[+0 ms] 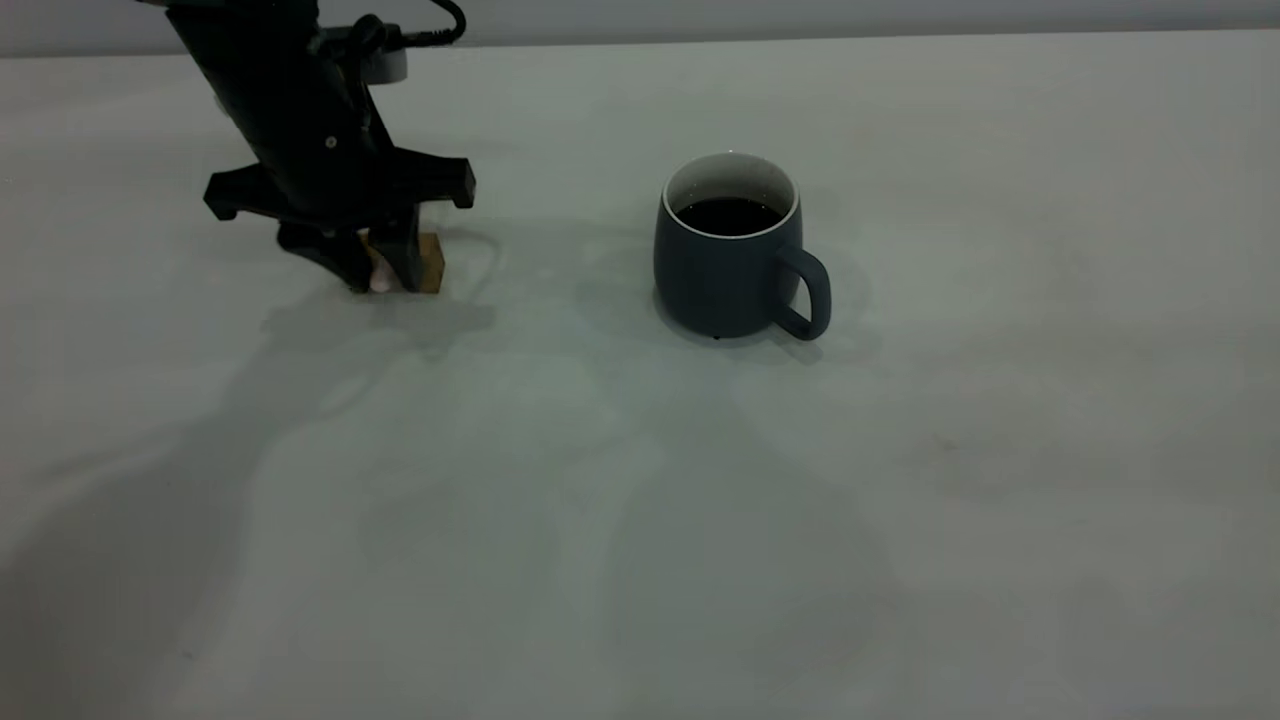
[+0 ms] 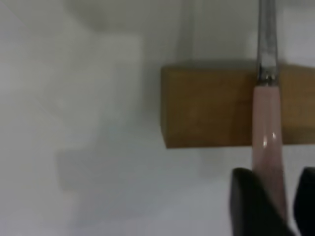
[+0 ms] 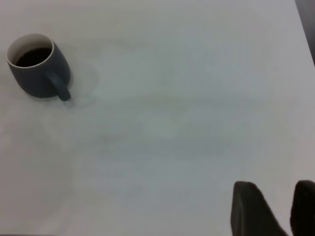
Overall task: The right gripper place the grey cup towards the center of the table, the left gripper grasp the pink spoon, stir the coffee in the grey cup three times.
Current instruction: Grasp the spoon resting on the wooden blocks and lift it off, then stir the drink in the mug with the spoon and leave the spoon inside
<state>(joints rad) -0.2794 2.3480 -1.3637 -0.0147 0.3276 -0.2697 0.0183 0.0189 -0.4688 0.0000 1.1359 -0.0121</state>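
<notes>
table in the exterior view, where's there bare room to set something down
The table is bare in front of and right of the grey cup, and between the cup and the left gripper. It is crowded only at that gripper, down over the pink spoon and a wooden block.

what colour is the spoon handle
Pale pink, on the pink spoon; clearest in the left wrist view.

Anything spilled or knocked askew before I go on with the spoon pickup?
Nothing stands out. The grey cup stands upright, coffee inside, no spill around it. The pink spoon lies across the wooden block, between the left gripper's fingers.
</notes>
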